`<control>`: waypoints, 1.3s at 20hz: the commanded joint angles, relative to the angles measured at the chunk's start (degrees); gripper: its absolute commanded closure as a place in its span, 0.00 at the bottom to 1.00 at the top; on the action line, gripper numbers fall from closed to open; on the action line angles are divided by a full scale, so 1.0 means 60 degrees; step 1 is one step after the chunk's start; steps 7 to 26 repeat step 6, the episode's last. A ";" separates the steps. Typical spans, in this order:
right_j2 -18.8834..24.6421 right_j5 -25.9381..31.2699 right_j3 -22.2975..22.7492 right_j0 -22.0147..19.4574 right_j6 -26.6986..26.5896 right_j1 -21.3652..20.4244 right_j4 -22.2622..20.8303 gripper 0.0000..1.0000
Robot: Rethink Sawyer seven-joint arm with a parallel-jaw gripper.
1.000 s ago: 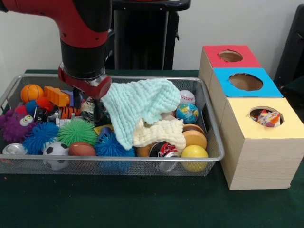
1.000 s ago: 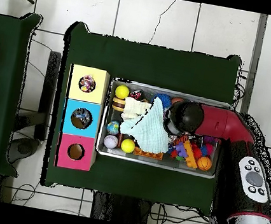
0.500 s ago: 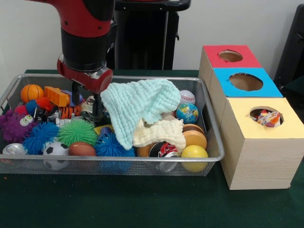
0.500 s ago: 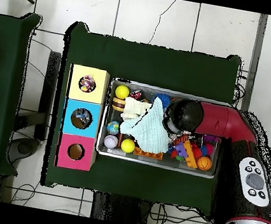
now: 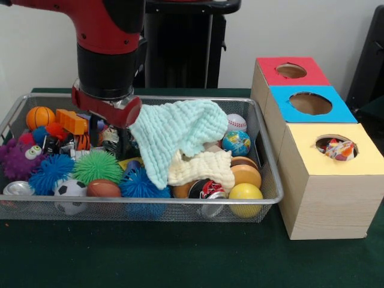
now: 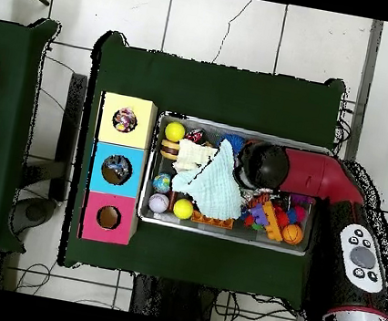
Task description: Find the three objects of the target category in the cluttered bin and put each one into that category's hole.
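Note:
The wire mesh bin [image 5: 180, 201] is full of toys. My gripper [image 5: 111, 137] hangs low over its middle left, beside the mint towel [image 5: 174, 132], with its fingers [image 5: 125, 144] apart and down in the clutter. A small white printed thing [image 5: 110, 134] lies between them; I cannot tell what it is. One printed cloth ball [image 5: 339, 149] lies inside the round hole of the yellow-topped box [image 5: 360, 159]. No other cloth ball shows in the bin. In the overhead view the arm's head [image 6: 263, 164] covers the gripper, and the cloth ball [image 6: 125, 120] shows in the yellow box.
A cream towel [image 5: 201, 168] lies under the mint one. Spiky rubber balls [image 5: 96, 167], a soccer ball [image 5: 71, 189], a basketball [image 5: 39, 116], a globe ball [image 5: 236, 143] and a yellow ball [image 5: 246, 193] fill the bin. The blue-topped [image 5: 312, 103] and red-topped [image 5: 291, 71] boxes stand behind the yellow one.
The gripper rose a little half a second ago and has come back down into the clutter at nearly the same spot. The towels and toys have not moved.

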 commanded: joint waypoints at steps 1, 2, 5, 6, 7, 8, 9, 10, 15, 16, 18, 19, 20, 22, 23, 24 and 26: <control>-0.0510 -0.1407 0.0405 0.0069 -0.0031 0.0612 -0.0996 0.00; -0.0530 -0.1456 0.0366 0.0068 -0.0068 0.0679 -0.0991 0.00; -0.0635 -0.1655 0.0270 0.0098 -0.0132 0.0830 -0.1035 0.00; -0.0664 -0.1694 0.0250 0.0102 -0.0156 0.0862 -0.1042 0.00; -0.0664 -0.1694 0.0250 0.0102 -0.0156 0.0862 -0.1042 0.00; -0.0664 -0.1694 0.0250 0.0102 -0.0156 0.0862 -0.1042 0.00; -0.0664 -0.1694 0.0250 0.0102 -0.0156 0.0862 -0.1042 0.00; -0.0664 -0.1694 0.0250 0.0102 -0.0156 0.0862 -0.1042 0.00; -0.0664 -0.1694 0.0250 0.0102 -0.0156 0.0862 -0.1042 0.00; -0.0664 -0.1694 0.0250 0.0102 -0.0156 0.0862 -0.1042 0.00; -0.0664 -0.1694 0.0250 0.0102 -0.0156 0.0862 -0.1042 0.00; -0.0664 -0.1694 0.0250 0.0102 -0.0156 0.0862 -0.1042 0.00; -0.0664 -0.1694 0.0250 0.0102 -0.0156 0.0862 -0.1042 0.00; -0.0664 -0.1694 0.0250 0.0102 -0.0156 0.0862 -0.1042 0.00; -0.0664 -0.1694 0.0250 0.0102 -0.0156 0.0862 -0.1042 0.00; -0.0664 -0.1694 0.0250 0.0102 -0.0156 0.0862 -0.1042 0.00; -0.0664 -0.1694 0.0250 0.0102 -0.0156 0.0862 -0.1042 0.00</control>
